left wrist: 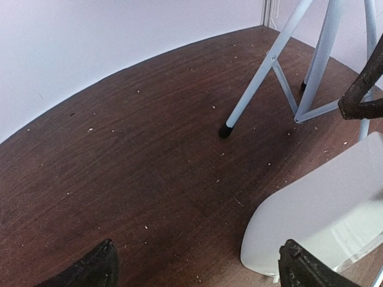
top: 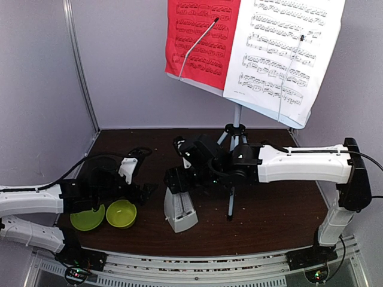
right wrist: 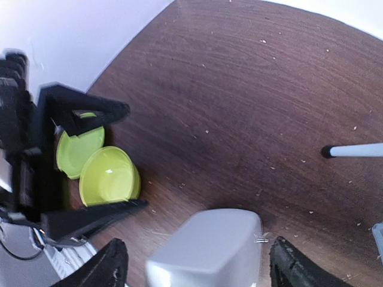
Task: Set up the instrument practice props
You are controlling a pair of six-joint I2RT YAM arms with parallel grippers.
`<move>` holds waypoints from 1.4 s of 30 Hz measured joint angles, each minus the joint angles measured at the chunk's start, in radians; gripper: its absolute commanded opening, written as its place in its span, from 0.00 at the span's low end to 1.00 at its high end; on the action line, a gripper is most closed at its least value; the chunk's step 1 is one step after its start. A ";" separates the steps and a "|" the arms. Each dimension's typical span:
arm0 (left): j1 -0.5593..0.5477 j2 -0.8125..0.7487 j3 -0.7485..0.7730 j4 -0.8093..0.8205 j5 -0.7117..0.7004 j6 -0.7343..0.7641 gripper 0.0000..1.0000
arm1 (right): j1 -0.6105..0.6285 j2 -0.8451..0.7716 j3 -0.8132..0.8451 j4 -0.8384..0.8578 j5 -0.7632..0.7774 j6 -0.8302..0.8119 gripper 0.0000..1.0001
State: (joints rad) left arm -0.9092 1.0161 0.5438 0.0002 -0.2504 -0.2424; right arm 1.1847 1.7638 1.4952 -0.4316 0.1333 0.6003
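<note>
where it reaches leftward, right hand (right wrist: 198, 257) gapes over metronome (top: 179, 210).

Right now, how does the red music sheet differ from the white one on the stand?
In the top view, the red paper music sheet sits on the left of the grey-white tripod music stand; the white paper music sheet sits on the right. The white sheet reaches lower and looks wider than the red one. Both carry black printed staves, and a thin wire arm crosses each.
</note>
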 measured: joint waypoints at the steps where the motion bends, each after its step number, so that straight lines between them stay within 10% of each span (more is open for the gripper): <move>1: 0.000 0.007 0.000 0.000 0.002 -0.001 0.95 | 0.001 0.000 0.005 0.007 0.000 -0.002 0.89; 13: 0.008 0.021 -0.022 0.004 0.019 -0.028 0.94 | 0.000 -0.251 -0.258 0.096 -0.010 -0.116 0.89; 18: 0.026 0.018 -0.022 0.004 0.034 -0.038 0.93 | -0.022 -0.367 -0.373 0.132 -0.019 -0.212 0.65; 33: 0.053 0.018 -0.013 -0.013 0.070 -0.051 0.92 | -0.037 -0.201 -0.442 0.209 0.036 -0.317 0.28; 42: 0.061 -0.006 0.027 -0.065 0.078 -0.079 0.94 | -0.036 -0.116 -0.584 0.406 -0.037 -0.274 0.23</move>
State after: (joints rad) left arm -0.8478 1.0103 0.5705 -0.0647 -0.1722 -0.3218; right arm 1.1484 1.6478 0.9115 -0.0261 0.0967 0.3267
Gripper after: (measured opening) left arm 0.937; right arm 0.235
